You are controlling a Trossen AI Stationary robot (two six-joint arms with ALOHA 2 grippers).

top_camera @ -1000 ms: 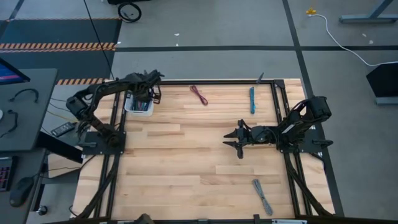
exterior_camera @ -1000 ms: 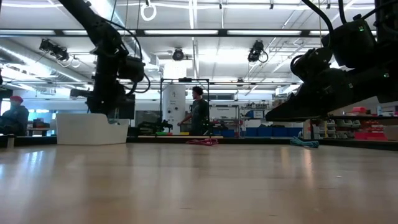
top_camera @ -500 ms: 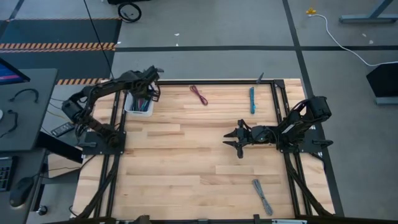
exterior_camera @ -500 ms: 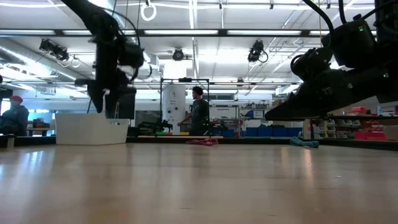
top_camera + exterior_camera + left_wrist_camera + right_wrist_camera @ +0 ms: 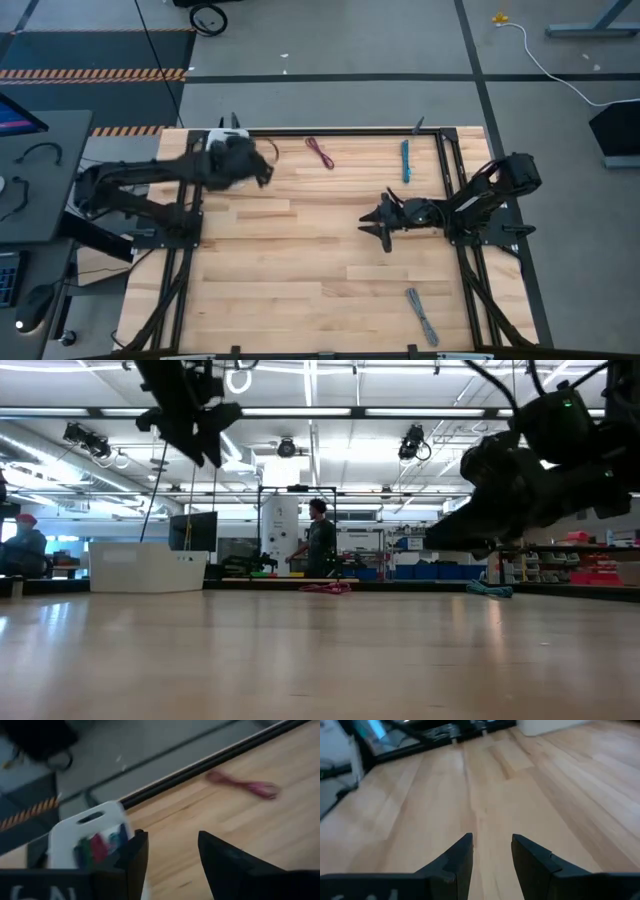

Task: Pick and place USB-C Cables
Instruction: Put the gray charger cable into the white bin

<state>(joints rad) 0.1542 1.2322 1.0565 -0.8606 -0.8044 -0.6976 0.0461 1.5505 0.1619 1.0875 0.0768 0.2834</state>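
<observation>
I see left pincer (image 5: 170, 865) spread, empty, above white bin (image 5: 70, 832) holding cables (image 5: 102, 845), maroon cable (image 5: 320, 152), teal cable (image 5: 406, 160), grey cable (image 5: 422, 316) on tabletop (image 5: 300, 260), right pincer (image 5: 490, 855) spread mid-tabletop.

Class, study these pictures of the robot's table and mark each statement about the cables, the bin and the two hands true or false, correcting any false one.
1. The left hand is empty. True.
2. The maroon cable lies inside the white bin. False: it lies on the table.
3. The right hand holds the teal cable. False: it is open and empty.
4. The grey cable lies on the table. True.
</observation>
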